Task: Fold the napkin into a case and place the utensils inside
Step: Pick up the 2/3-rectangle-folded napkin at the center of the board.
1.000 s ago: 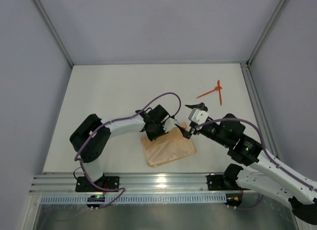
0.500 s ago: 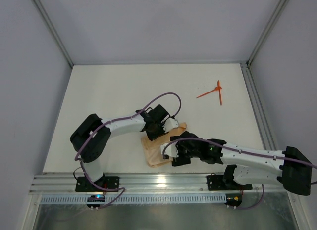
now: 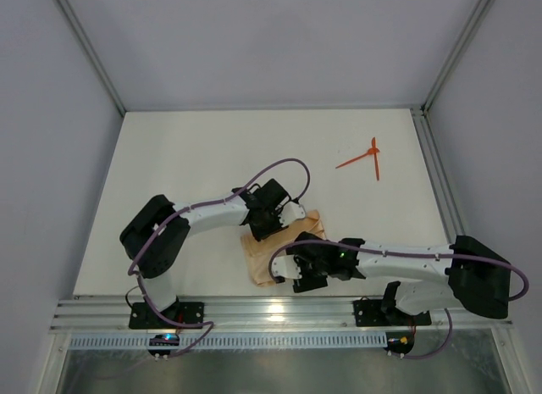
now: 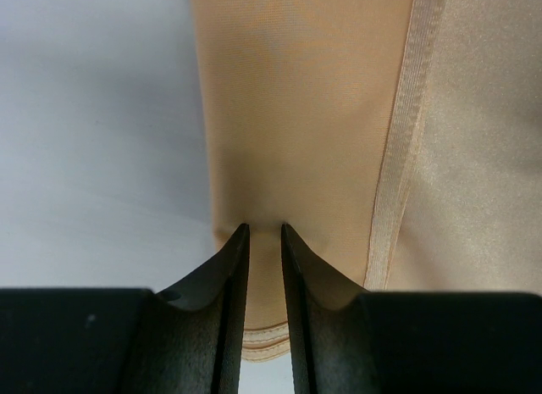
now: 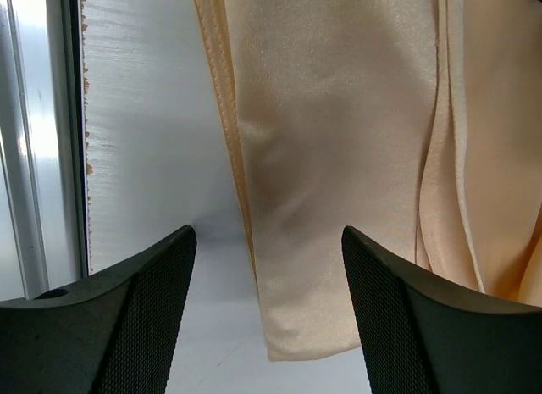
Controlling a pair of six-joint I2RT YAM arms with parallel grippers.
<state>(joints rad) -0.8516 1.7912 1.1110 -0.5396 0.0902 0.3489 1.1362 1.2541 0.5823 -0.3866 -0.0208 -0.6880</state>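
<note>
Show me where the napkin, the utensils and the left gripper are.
napkin (image 5: 339, 140), right wrist view, flat middle of the cloth.
utensils (image 3: 373, 152), top view, where the two sticks cross.
left gripper (image 4: 263, 228), left wrist view, midway between its fingertips.

A robotics lab cell: a white table boxed by grey panel walls and aluminium framing

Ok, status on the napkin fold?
Left gripper pinching napkin edge. Right gripper open, over napkin's corner. Utensils far right, clear of the cloth. Nothing blocking.
</note>
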